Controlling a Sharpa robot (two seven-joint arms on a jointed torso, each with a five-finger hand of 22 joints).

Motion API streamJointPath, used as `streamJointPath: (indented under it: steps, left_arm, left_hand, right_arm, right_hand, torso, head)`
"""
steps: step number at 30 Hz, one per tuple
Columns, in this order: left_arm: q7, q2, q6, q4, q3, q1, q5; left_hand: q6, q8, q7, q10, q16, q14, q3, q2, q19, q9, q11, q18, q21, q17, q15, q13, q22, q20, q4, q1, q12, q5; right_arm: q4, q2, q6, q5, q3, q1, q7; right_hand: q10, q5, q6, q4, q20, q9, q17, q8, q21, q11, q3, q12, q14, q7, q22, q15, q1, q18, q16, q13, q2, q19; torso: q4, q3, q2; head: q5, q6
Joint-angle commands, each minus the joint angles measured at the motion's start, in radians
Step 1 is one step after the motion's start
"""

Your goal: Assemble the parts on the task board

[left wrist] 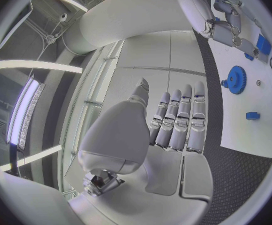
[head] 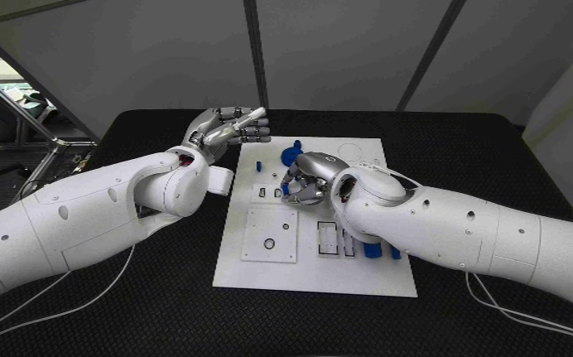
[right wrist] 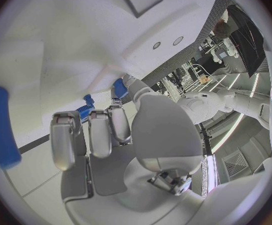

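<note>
The white task board (head: 313, 278) is seen at centre frame on the black table (head: 478, 150). A small blue part (head: 291, 176) is pinched by the right hand (head: 305, 181) mid-board. The left hand (head: 229, 129), fingers extended and holding nothing, is raised beyond the board's upper-left edge.

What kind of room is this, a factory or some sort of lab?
Most likely a robot test lab. A white task board with small blue parts lies on a black table walled in by plain grey panels, and the right wrist view shows ceiling strip lights beyond.
</note>
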Motion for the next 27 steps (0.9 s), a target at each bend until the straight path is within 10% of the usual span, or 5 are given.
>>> streamJointPath:
  steps: [1, 27]
  left_arm:
    - [0.001, 0.000, 0.012, 0.001, 0.001, 0.002, -0.004]
    - [-0.007, 0.002, 0.024, -0.007, 0.001, 0.002, -0.008]
  left_hand:
    - [-0.003, -0.004, 0.014, 0.002, -0.007, 0.001, 0.000, 0.011, -0.005, -0.001, 0.007, -0.006, -0.006, 0.001, 0.004, -0.001, -0.001, 0.003, -0.005, 0.001, -0.005, 0.000]
    - [-0.001, -0.003, 0.013, 0.005, -0.006, 0.008, -0.001, 0.015, -0.001, -0.001, 0.006, -0.005, -0.005, 0.003, 0.003, 0.000, -0.001, 0.002, -0.007, 0.000, -0.006, 0.000]
  right_arm:
    - [-0.003, -0.001, 0.006, -0.005, -0.004, -0.003, -0.016]
    - [0.038, -0.037, -0.160, 0.036, -0.003, -0.004, 0.130]
  right_hand:
    - [-0.001, -0.042, -0.018, 0.006, 0.009, -0.004, 0.037, 0.000, 0.003, 0.009, -0.014, -0.011, 0.057, 0.003, 0.263, 0.008, -0.018, -0.015, -0.006, 0.035, -0.008, 0.104]
    - [-0.025, -0.064, -0.114, 0.047, 0.019, -0.011, 0.015, 0.000, -0.006, 0.022, -0.068, -0.052, 0.052, 0.017, 0.248, 0.018, -0.020, -0.011, -0.022, 0.001, -0.054, 0.094]
  torso:
    - [0.0002, -0.0002, 0.000]
    - [-0.0003, 0.0011, -0.001]
  head:
    - [0.000, 0.000]
    - [-0.001, 0.006]
